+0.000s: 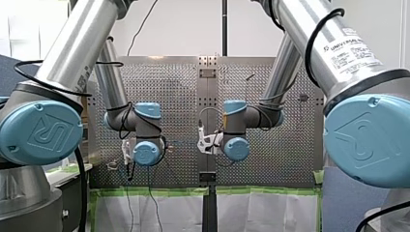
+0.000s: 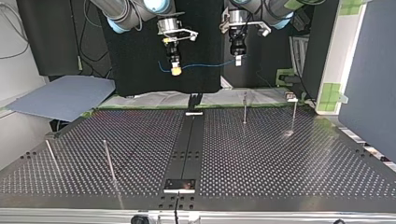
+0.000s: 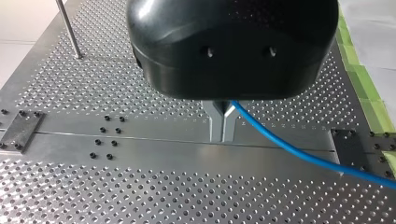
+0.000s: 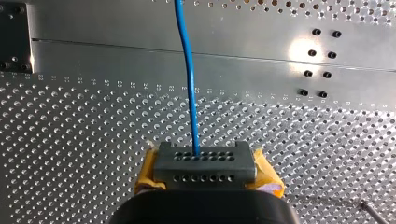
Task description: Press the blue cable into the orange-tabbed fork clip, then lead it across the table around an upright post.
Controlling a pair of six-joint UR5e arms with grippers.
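Both my left hand [image 3: 222,131] and my right hand [image 4: 204,161] were clamped on the blue cable [image 4: 188,70], holding it stretched between them above the tabletop [image 3: 140,186], I'd guess so it'd be taut for clipping.

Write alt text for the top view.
A blue cable spans the gap between two raised pincers that grip it, my right pincer at the view's left and my left pincer at its right, above the perforated table. Four thin upright posts stand on the table.
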